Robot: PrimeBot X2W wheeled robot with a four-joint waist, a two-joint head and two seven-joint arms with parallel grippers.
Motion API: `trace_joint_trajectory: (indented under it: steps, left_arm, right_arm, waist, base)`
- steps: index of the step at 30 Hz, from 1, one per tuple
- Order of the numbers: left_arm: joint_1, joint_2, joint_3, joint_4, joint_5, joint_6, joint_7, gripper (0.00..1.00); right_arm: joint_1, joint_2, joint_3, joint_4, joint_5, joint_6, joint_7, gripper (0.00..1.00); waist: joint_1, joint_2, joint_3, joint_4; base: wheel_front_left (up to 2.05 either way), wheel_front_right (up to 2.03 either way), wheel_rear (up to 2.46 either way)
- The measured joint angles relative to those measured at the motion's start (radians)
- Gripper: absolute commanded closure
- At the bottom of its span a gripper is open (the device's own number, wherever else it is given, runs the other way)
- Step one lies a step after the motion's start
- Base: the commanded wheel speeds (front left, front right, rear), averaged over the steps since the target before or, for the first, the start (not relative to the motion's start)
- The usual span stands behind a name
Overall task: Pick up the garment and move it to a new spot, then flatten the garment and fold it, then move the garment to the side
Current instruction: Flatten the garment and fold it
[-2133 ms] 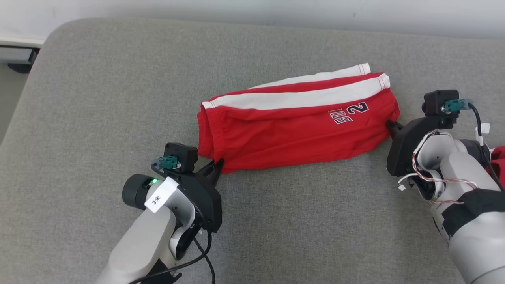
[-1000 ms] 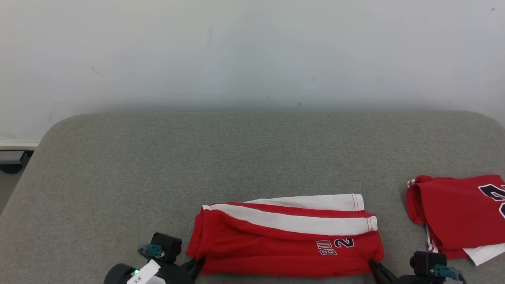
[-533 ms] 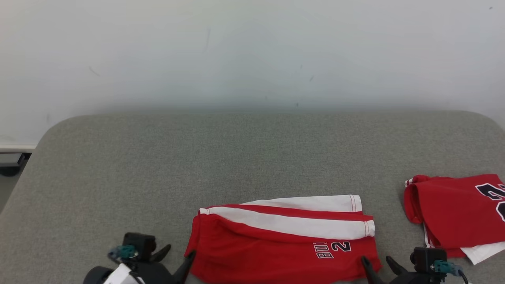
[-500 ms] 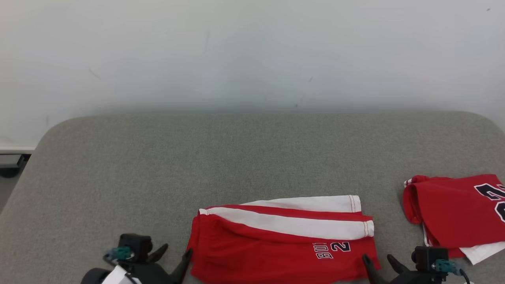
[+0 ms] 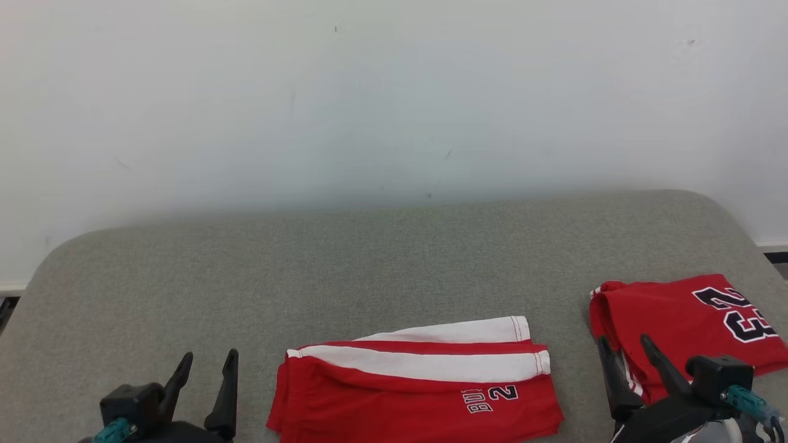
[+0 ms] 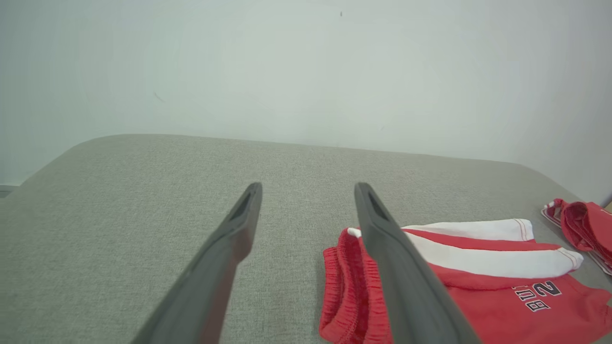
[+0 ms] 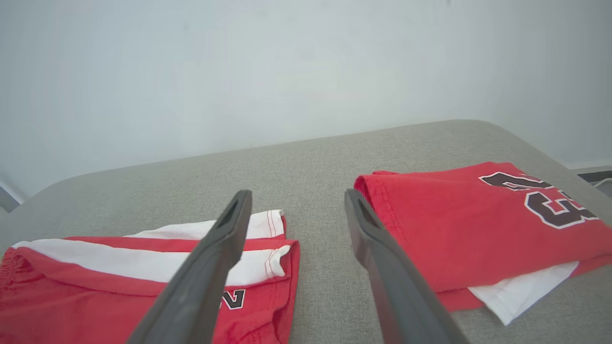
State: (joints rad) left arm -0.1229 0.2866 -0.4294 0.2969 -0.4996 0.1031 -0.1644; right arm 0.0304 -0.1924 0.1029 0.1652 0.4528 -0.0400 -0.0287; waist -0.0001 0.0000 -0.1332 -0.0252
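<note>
The garment (image 5: 418, 384) is a pair of red shorts with white side stripes and dark lettering. It lies folded flat near the front edge of the grey padded table (image 5: 369, 258). My left gripper (image 5: 208, 357) stands open to the left of the waistband, apart from the cloth. In the left wrist view my left gripper (image 6: 308, 187) has nothing between its fingers, and the garment (image 6: 478, 286) lies to their right. My right gripper (image 5: 622, 339) is open just right of the shorts' hem. The right wrist view has my right gripper (image 7: 297, 195) over the bare strip beside the garment (image 7: 119, 286).
A second folded red garment (image 5: 683, 320) with a dark number, over something white, lies at the table's right end, close to my right gripper; it appears again as the numbered garment (image 7: 468, 224). A pale wall (image 5: 394, 92) stands behind the table. The table's rounded corners show at both far sides.
Both grippers were shut on the garment's near corners; both have opened, let go and drawn away from it. The head camera has shifted, so the whole picture moved.
</note>
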Motion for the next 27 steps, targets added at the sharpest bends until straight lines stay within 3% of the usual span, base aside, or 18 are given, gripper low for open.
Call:
trace_joint_trajectory:
  steps: [13,20,27]
  left_arm:
    - [0.179,0.007,0.123,-0.073,-0.018,0.021,-0.021,0.0]
    - [0.201,0.021,0.158,-0.113,-0.001,0.021,-0.002,0.0]
    - [0.214,-0.006,0.193,-0.149,0.041,0.021,0.023,0.0]
  right_arm:
    - [0.006,0.035,0.005,-0.059,0.015,0.026,-0.086,0.0]
    - [0.019,0.035,0.003,-0.069,0.024,0.037,-0.087,0.0]
    - [0.025,0.036,0.007,-0.072,0.024,0.04,-0.086,0.0]
  waist:
    - [0.0,0.0,-0.035,-0.076]
    - [0.0,0.0,-0.036,-0.071]
    - [0.0002,0.0,-0.027,-0.051]
  base:
    - [0.0,0.0,0.0]
    - [0.0,0.0,0.0]
    - [0.0,0.0,0.0]
